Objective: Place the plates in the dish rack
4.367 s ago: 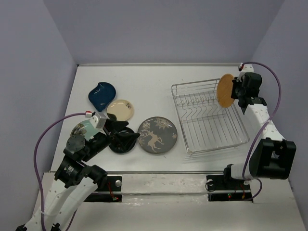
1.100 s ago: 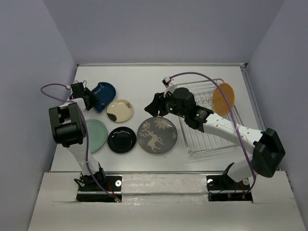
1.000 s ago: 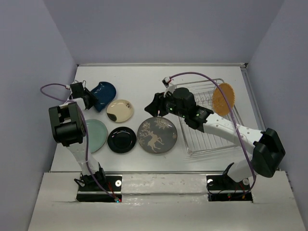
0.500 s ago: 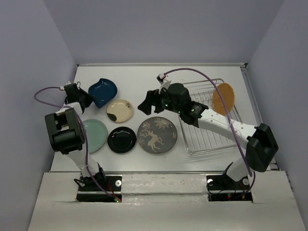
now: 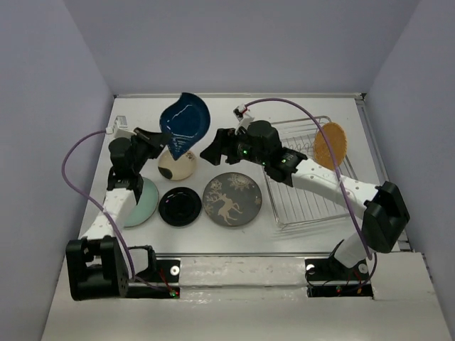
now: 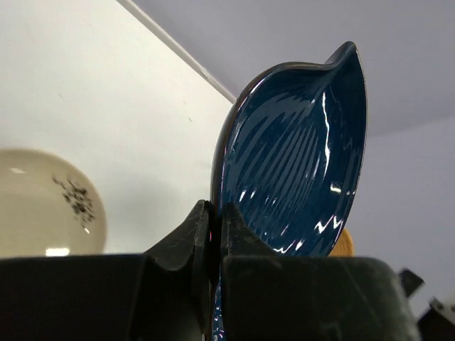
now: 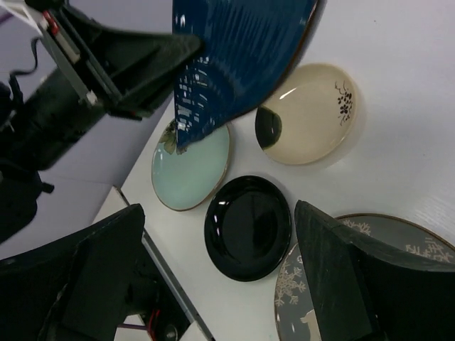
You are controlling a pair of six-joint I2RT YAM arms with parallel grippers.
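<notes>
My left gripper (image 5: 159, 137) (image 6: 215, 213) is shut on the rim of the dark blue leaf-shaped plate (image 5: 185, 119) (image 6: 298, 149), which stands raised on edge above the table. My right gripper (image 5: 214, 148) (image 7: 220, 209) is open and empty, just right of that blue plate (image 7: 234, 50). On the table lie the cream plate (image 5: 179, 166) (image 7: 306, 114), the pale green plate (image 5: 143, 202) (image 7: 190, 167), the black plate (image 5: 180, 207) (image 7: 249, 227) and the grey deer plate (image 5: 232, 199) (image 7: 370, 277). The orange plate (image 5: 330, 145) stands upright in the dish rack (image 5: 313, 192).
The rack sits at the right of the table, near the right wall. The left arm's cable (image 5: 75, 160) loops out toward the left wall. The back wall runs close behind the raised plate.
The left arm has lifted the blue plate off the table's back left and carried it up toward the centre. The right gripper has opened wider and moved left toward it.
</notes>
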